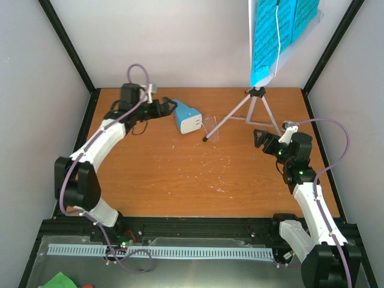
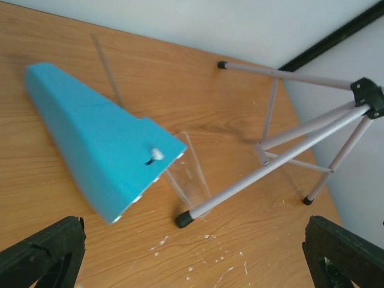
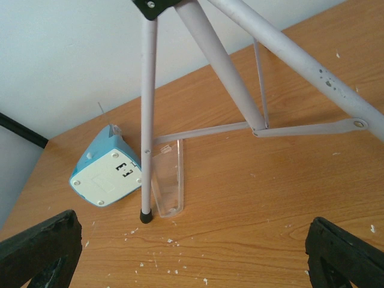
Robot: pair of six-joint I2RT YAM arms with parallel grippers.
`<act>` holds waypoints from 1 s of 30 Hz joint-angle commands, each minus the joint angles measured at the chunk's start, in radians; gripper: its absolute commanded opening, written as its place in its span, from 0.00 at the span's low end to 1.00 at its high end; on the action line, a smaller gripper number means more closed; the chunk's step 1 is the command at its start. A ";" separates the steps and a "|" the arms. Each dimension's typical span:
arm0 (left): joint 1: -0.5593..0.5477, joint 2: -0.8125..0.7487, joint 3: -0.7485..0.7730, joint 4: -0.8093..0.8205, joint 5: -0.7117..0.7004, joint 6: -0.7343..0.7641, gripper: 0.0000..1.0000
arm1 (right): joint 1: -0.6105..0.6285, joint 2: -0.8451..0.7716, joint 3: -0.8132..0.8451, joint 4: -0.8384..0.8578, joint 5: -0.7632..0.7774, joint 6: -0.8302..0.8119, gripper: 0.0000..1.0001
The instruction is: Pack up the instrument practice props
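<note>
1 item cut off: sheet-music pgs (image 1: 264, 42) past top edge

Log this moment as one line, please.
left hand open, near metronome | right hand open, near music stand | metronome lying on its side | sheet music on stand | nothing held

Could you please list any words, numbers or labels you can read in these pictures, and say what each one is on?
No text can be read clearly.
On the sheet-music pages: dark printed lines, too small to read.
On the white underside of the metronome: small black marks, too blurred to read.
On the music stand: no text visible.
</note>
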 commanded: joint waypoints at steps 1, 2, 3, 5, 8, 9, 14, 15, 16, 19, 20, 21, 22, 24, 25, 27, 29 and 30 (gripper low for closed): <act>-0.129 0.130 0.169 -0.129 -0.202 0.006 0.99 | 0.006 -0.046 -0.021 -0.034 -0.001 -0.046 1.00; -0.161 0.168 0.212 -0.154 -0.246 0.012 0.99 | 0.006 -0.048 -0.022 -0.036 -0.006 -0.048 1.00; -0.191 0.209 0.251 -0.177 -0.281 0.016 0.98 | 0.006 -0.046 -0.021 -0.038 -0.013 -0.051 1.00; -0.235 0.282 0.325 -0.208 -0.345 0.020 0.94 | 0.006 -0.040 -0.018 -0.047 -0.022 -0.058 1.00; -0.285 0.375 0.423 -0.242 -0.454 0.025 0.86 | 0.006 -0.037 -0.009 -0.057 -0.035 -0.065 1.00; -0.300 0.401 0.448 -0.252 -0.490 0.030 0.84 | 0.006 -0.037 -0.008 -0.058 -0.040 -0.068 1.00; -0.361 0.541 0.607 -0.323 -0.622 0.079 0.73 | 0.007 -0.027 -0.007 -0.061 -0.060 -0.087 1.00; -0.366 0.565 0.643 -0.347 -0.636 0.086 0.72 | 0.006 -0.023 -0.007 -0.064 -0.061 -0.090 1.00; -0.367 0.590 0.673 -0.373 -0.654 0.089 0.70 | 0.009 -0.020 -0.006 -0.066 -0.060 -0.093 1.00; -0.370 0.624 0.708 -0.406 -0.690 0.097 0.65 | 0.008 -0.015 -0.006 -0.071 -0.058 -0.103 1.00; -0.370 0.625 0.705 -0.406 -0.701 0.100 0.64 | 0.008 -0.013 -0.006 -0.072 -0.057 -0.105 1.00; -0.370 0.624 0.701 -0.404 -0.717 0.102 0.62 | 0.007 -0.011 -0.006 -0.071 -0.055 -0.107 1.00; -0.370 0.622 0.695 -0.402 -0.728 0.104 0.61 | 0.007 -0.009 -0.006 -0.071 -0.053 -0.110 1.00; -0.370 0.622 0.681 -0.397 -0.741 0.110 0.57 | 0.007 -0.001 -0.006 -0.069 -0.052 -0.110 1.00; -0.370 0.622 0.674 -0.393 -0.742 0.112 0.56 | 0.007 0.002 -0.005 -0.067 -0.053 -0.111 1.00; -0.370 0.624 0.663 -0.385 -0.741 0.115 0.53 | 0.007 0.011 -0.007 -0.062 -0.056 -0.108 1.00; -0.370 0.631 0.658 -0.381 -0.737 0.116 0.52 | 0.008 0.019 -0.006 -0.058 -0.058 -0.107 1.00; -0.370 0.635 0.658 -0.380 -0.735 0.117 0.50 | 0.007 0.022 -0.006 -0.057 -0.057 -0.105 1.00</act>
